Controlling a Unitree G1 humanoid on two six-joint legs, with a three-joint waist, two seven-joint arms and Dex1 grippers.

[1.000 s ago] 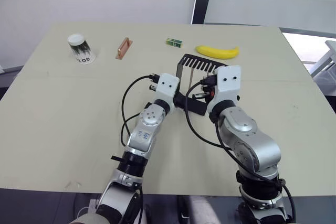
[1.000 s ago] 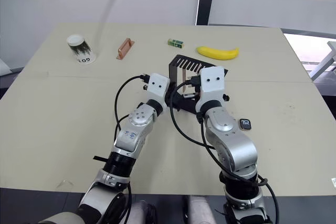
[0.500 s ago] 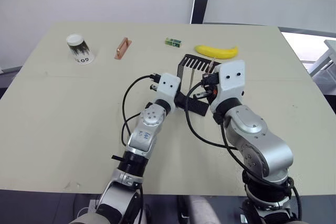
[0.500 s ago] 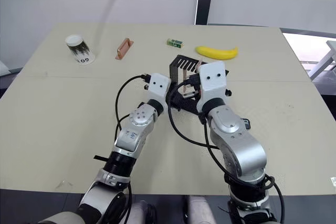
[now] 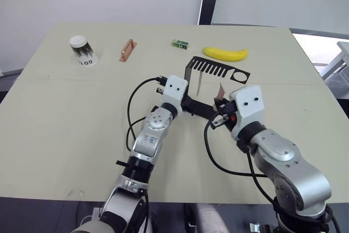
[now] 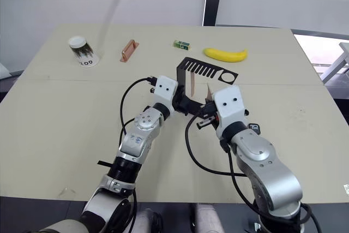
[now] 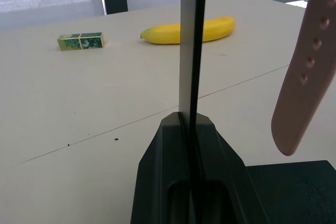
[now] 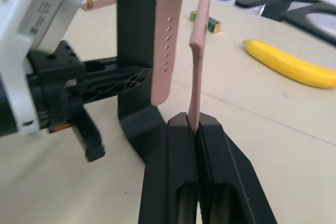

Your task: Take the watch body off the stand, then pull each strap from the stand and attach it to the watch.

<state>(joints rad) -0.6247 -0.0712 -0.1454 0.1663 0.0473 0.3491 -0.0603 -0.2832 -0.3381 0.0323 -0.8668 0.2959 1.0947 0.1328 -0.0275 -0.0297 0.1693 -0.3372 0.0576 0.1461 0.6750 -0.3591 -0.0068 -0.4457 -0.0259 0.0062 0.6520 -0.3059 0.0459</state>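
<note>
A: What is on the beige table [image 5: 65, 113]?

B: From left: a paper cup [image 5: 83, 51], a copper bar [image 5: 127, 50], a green block [image 5: 180, 43], a banana [image 5: 225, 53].

A: And the grippers?

B: The left gripper [image 7: 190, 129] is pinching the stand [image 5: 214, 70] upright. One strap [image 8: 164, 45] hangs on it. The right gripper [image 8: 195, 129] pinches the other strap [image 8: 197, 56], just beside the stand. The watch body [image 6: 254, 128] lies behind the right arm, partly hidden.

Both grippers [image 7: 191, 129] [image 8: 197, 124] apparently clamped.
</note>
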